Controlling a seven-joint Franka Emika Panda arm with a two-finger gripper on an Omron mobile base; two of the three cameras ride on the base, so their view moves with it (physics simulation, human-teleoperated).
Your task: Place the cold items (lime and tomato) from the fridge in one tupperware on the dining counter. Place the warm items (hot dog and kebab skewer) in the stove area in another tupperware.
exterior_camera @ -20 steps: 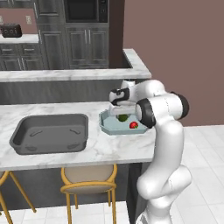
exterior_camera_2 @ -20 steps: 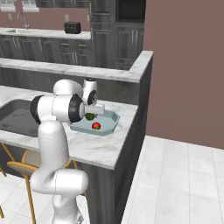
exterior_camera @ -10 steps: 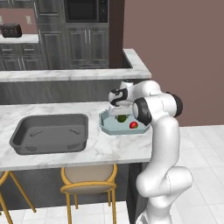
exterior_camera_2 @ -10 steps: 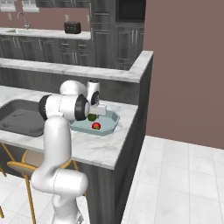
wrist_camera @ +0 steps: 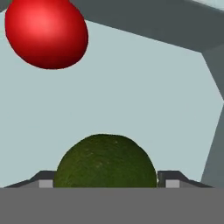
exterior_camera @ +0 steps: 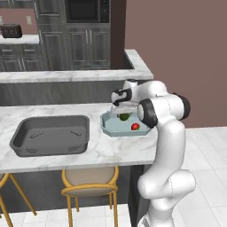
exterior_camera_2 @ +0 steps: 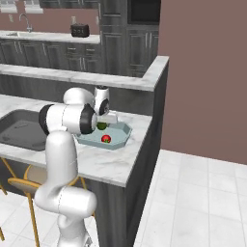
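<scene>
A light blue tupperware (exterior_camera: 106, 126) (exterior_camera_2: 123, 132) stands on the dining counter at its right end. The red tomato (exterior_camera: 135, 126) (exterior_camera_2: 105, 139) (wrist_camera: 46, 33) lies in it. The green lime (exterior_camera: 124, 117) (exterior_camera_2: 102, 126) (wrist_camera: 105, 159) lies low over the tupperware floor (wrist_camera: 144, 87), between my fingertips. My gripper (exterior_camera: 120, 106) (exterior_camera_2: 108, 118) (wrist_camera: 109, 183) points down into the container and is open. A thin gap shows beside the lime on its right in the hand view. The hot dog and the kebab skewer are out of view.
A dark grey tupperware stands on the marble counter (exterior_camera: 102, 153) left of the container. A raised ledge (exterior_camera: 66, 76) runs behind it. Yellow stools (exterior_camera: 91, 186) stand under the counter's front edge. Dark cabinets and a toaster (exterior_camera_2: 79, 30) line the back wall.
My arm's elbow and upper links have swung a little while the hand stays over the container. The lime has shifted a little and the tomato keeps its place in the tupperware.
</scene>
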